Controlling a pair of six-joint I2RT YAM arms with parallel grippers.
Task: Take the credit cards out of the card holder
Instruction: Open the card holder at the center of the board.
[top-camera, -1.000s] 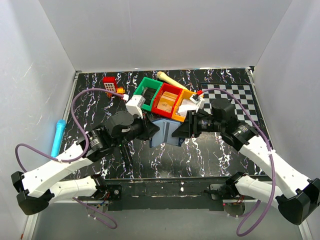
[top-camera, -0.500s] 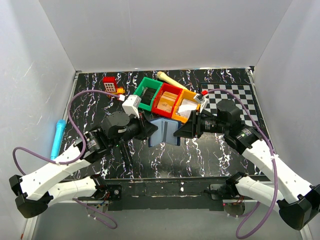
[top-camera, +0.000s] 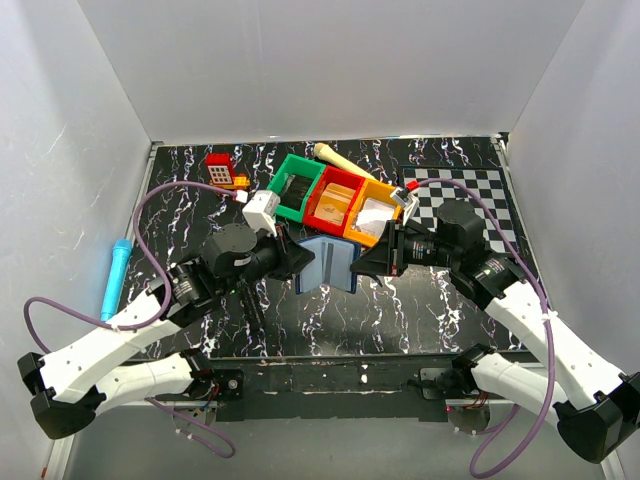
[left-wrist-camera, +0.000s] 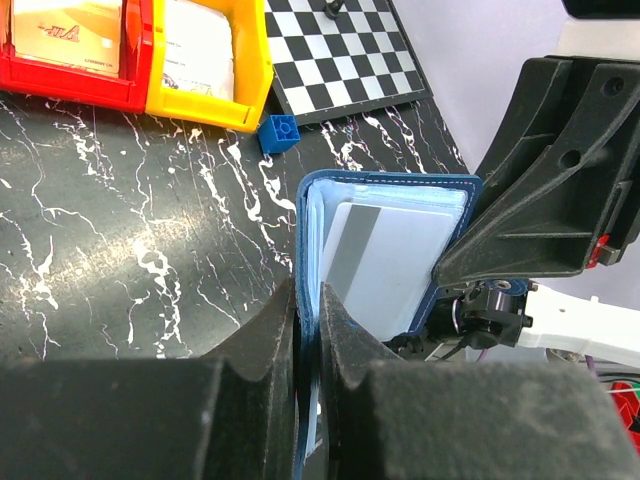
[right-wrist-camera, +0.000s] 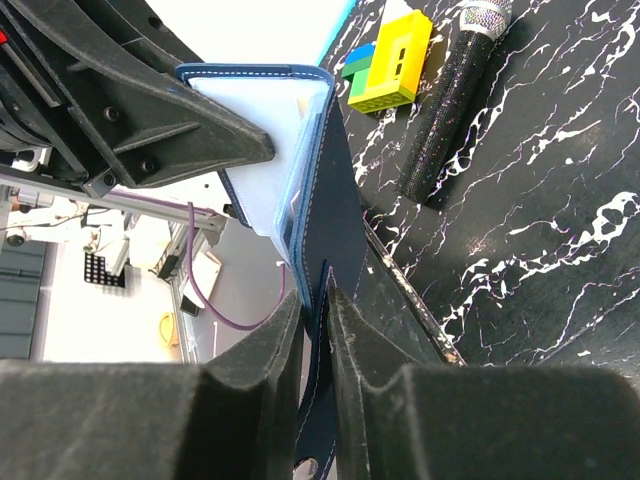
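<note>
The card holder (top-camera: 326, 262) hangs above the table between my two grippers, its navy flaps spread open. In the left wrist view the card holder (left-wrist-camera: 395, 190) shows its blue-grey inside and a pale credit card (left-wrist-camera: 372, 262) with a grey stripe tucked in it. My left gripper (left-wrist-camera: 308, 300) is shut on the edge of one flap. From the right wrist, the card holder (right-wrist-camera: 338, 205) shows its navy outside, and my right gripper (right-wrist-camera: 316, 296) is shut on the other flap. From above, the left gripper (top-camera: 301, 262) and right gripper (top-camera: 357, 263) face each other.
Green (top-camera: 296, 185), red (top-camera: 336, 200) and yellow (top-camera: 371, 214) bins sit just behind the holder, with cards lying in the red and yellow ones. A small blue block (left-wrist-camera: 279, 133) lies by the checkered mat (top-camera: 470, 195). A blue toy microphone (top-camera: 116, 272) lies far left.
The right gripper's jaws have narrowed onto the holder's flap. Both arms shifted slightly and the holder now stands a little more spread between them.
</note>
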